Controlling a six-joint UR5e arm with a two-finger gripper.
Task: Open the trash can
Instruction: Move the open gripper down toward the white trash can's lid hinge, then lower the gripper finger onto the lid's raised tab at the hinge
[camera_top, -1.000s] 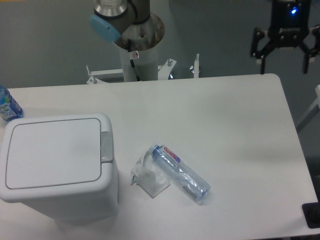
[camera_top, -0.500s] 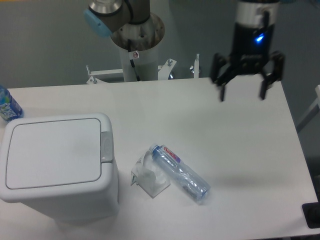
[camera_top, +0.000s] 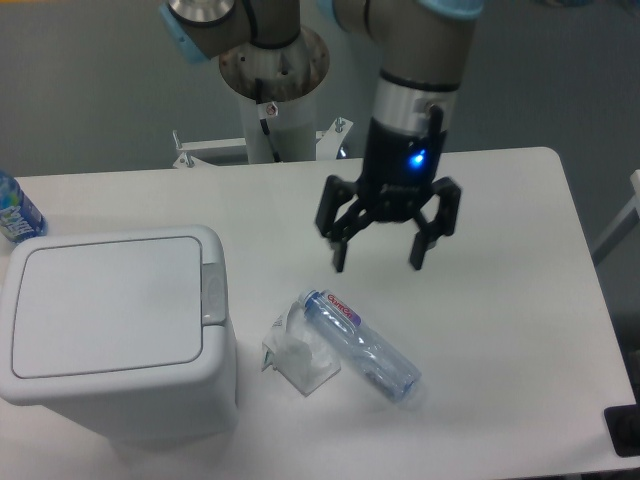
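Note:
The trash can (camera_top: 110, 330) is a large white boxy bin at the front left of the table, its flat lid down and a grey latch button (camera_top: 214, 292) on its right edge. My gripper (camera_top: 377, 262) hangs open over the middle of the table, fingers pointing down with nothing between them. It is well to the right of the bin and high above the lying bottle.
A clear plastic bottle (camera_top: 360, 344) lies on the table right of the bin, with a crumpled clear wrapper (camera_top: 296, 356) beside it. Another bottle (camera_top: 14, 212) pokes in at the left edge. The arm's base post (camera_top: 272, 90) stands behind the table.
The gripper has swung from the far right back corner leftward and toward the table's middle, staying open. The bin, bottle and wrapper have not moved.

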